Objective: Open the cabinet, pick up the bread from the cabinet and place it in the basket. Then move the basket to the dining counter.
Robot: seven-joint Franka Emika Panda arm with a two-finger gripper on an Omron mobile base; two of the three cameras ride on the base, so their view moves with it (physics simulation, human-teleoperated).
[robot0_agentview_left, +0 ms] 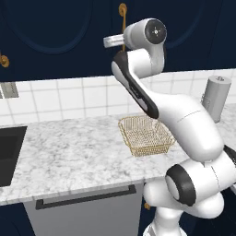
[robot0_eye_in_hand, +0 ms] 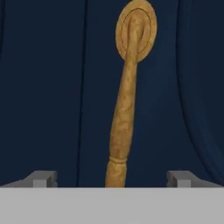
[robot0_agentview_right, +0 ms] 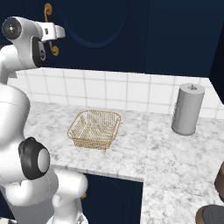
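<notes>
The 2 fingertips stand wide apart at the bottom of the hand view, so the gripper is open and holds nothing; the brass handle rises between them, centred in the frame, though whether either tip touches it is hard to say from this angle. The handle is a long, slightly curved bar with a grainy gold finish, swelling toward a flat oval mounting plate at the upper middle of the frame. Behind it lies the cabinet, matte dark navy, its door shut, with a vertical seam left of the handle and the curve of an arched panel at the right edge. In the left base view the basket sits at centre on the marbled worktop, empty: fine gold wire mesh, square, flaring sides, thicker rim. A smooth grey cylinder canister stands at right in the right base view, against glossy white tiles. Judging by this, the task is at its very start: 0 steps finished, with opening the door, fetching the bread, loading the basket and carrying it all left.
</notes>
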